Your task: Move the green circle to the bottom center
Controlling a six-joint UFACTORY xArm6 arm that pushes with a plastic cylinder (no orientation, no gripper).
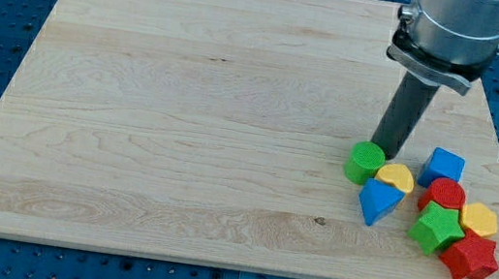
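Observation:
The green circle [364,162] stands on the wooden board [184,121] at the view's lower right. My tip [385,149] sits just behind and to the right of it, touching or nearly touching its upper right edge. A yellow heart-shaped block [397,176] lies right beside the green circle on its right, and a blue triangle-like block [378,201] lies just below them.
A cluster sits at the view's right bottom: a blue block [443,167], a red circle [445,195], a yellow hexagon [479,220], a green star [437,228] and a red star [470,258]. The board's right edge is near them.

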